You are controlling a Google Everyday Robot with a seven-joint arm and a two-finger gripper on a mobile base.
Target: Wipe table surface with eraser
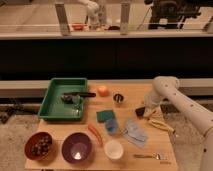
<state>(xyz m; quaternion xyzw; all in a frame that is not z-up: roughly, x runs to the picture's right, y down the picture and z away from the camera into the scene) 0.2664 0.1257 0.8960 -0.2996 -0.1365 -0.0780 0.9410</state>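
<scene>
The light tan table surface [136, 92] fills the middle of the camera view. A small blackish block, the eraser [140, 111], sits on the table right of centre. My gripper [144, 110] is down at the table right against the eraser, at the end of the white arm [167, 87] that reaches in from the right. I cannot make out whether it holds the eraser. The teal-green sponge [105, 115] lies to the left of the eraser. The small dark cup [118, 98] stands behind and to the left of it.
A green tray [52, 107] with a dark utensil stands at the left. An orange [102, 90] sits at the back, and a brown bowl [39, 145], a purple bowl [76, 148], a white cup [114, 149], a red-orange vegetable [95, 134], a grey-blue cloth [134, 131], yellow pieces [160, 124] and a spoon [150, 156] crowd the front.
</scene>
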